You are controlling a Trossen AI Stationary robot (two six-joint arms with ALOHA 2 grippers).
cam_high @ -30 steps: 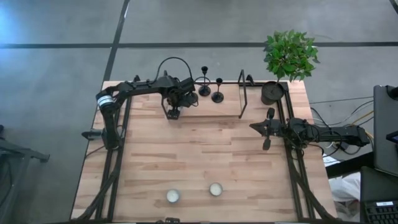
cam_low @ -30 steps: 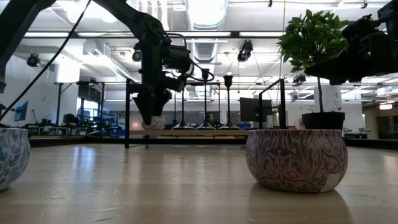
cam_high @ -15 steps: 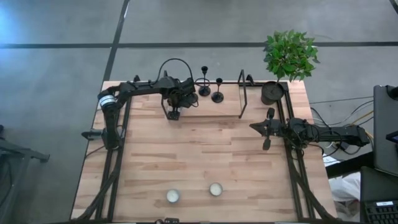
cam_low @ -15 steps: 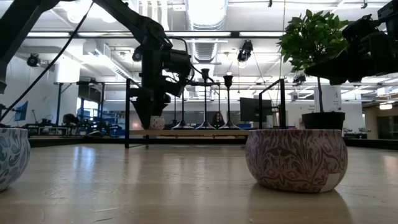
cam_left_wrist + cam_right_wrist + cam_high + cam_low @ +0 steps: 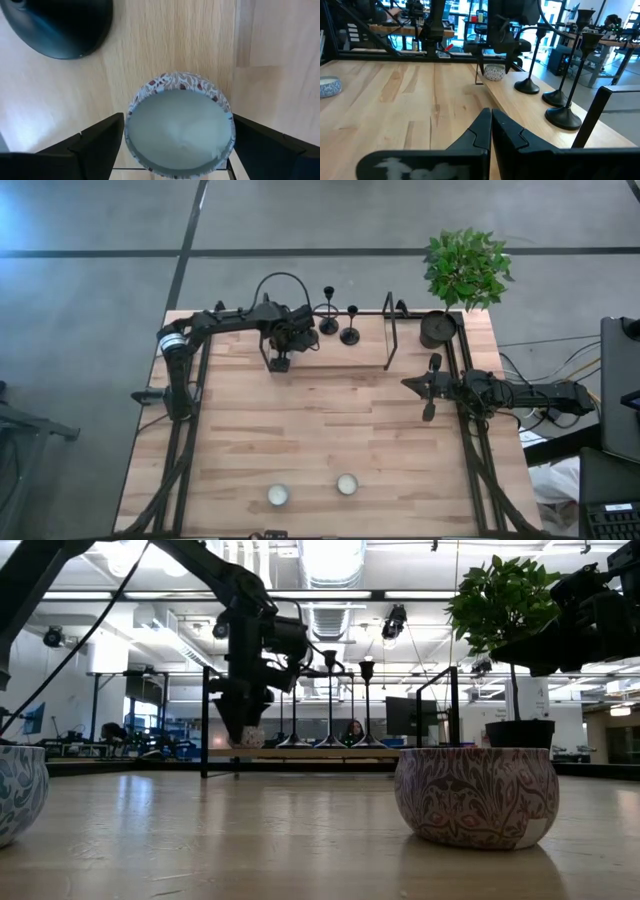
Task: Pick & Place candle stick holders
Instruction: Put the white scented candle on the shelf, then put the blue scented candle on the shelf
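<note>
Three holders stand in a row along the far edge of the tabletop [image 5: 300, 430]: one [image 5: 350, 336] beside another [image 5: 328, 326], and a third [image 5: 526, 87] nearest the left jaws [image 5: 279, 363], largely hidden under that arm from above. In the left wrist view, this third holder's round black base [image 5: 60, 25] sits just beyond the jaws, off to one side and apart from them.

The left jaws point straight down and are spread wide around a small patterned cup [image 5: 179, 125] that stands on the wood directly between the fingers [image 5: 95, 145]. No gap shows on either side; both fingers are right up against the cup.

The right jaws [image 5: 432, 388] hover above the right side of the tabletop, well apart from the holders, with their fingers [image 5: 485, 132] pressed together and nothing between them. A potted plant [image 5: 465, 270] stands at the far right corner, beyond the right jaws. Two more cups [image 5: 278, 496] [image 5: 347, 484] rest at the near edge, far from both jaws.
</note>
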